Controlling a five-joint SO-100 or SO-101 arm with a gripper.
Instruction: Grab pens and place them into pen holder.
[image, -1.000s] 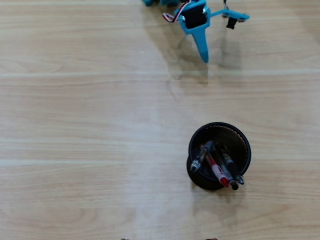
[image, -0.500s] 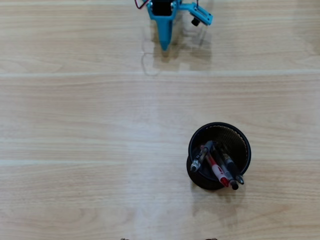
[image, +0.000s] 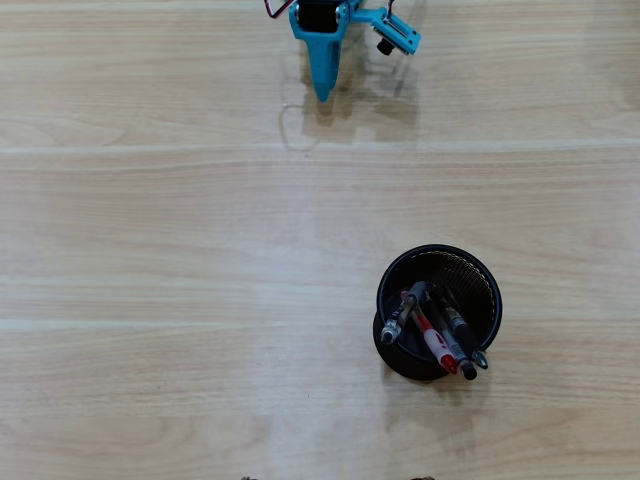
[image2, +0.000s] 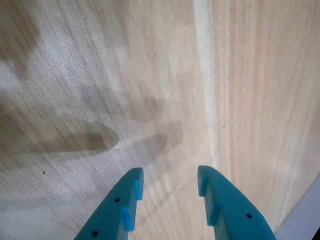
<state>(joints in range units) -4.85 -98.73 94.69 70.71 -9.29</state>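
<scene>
In the overhead view the round black wire-mesh pen holder (image: 438, 311) stands on the light wooden table (image: 160, 260), to the right of the middle and in the lower half of the picture. All the pens lie inside it, leaning together toward its lower rim with their ends sticking out over the edge. The pen with the grey rubber sleeve (image: 403, 312) leans to the lower left of the bundle. The red and clear pen (image: 433, 343) lies beside it, pointing to the lower right. Just to its right run the clear pen with a black cap (image: 452, 347) and the short black pen (image: 461, 332); these two lie so close together that it is hard to tell exactly where one ends and the other begins. No pen lies on the bare table surface.

The blue gripper (image: 323, 95) sits at the top edge of the overhead view, well apart from the pen holder, with one long finger pointing down the picture and red and white wires at its base. In the wrist view the gripper (image2: 169, 182) shows both blue fingertips with a clear gap between them and only wood grain and soft shadows below; the jaws stand apart and hold nothing
</scene>
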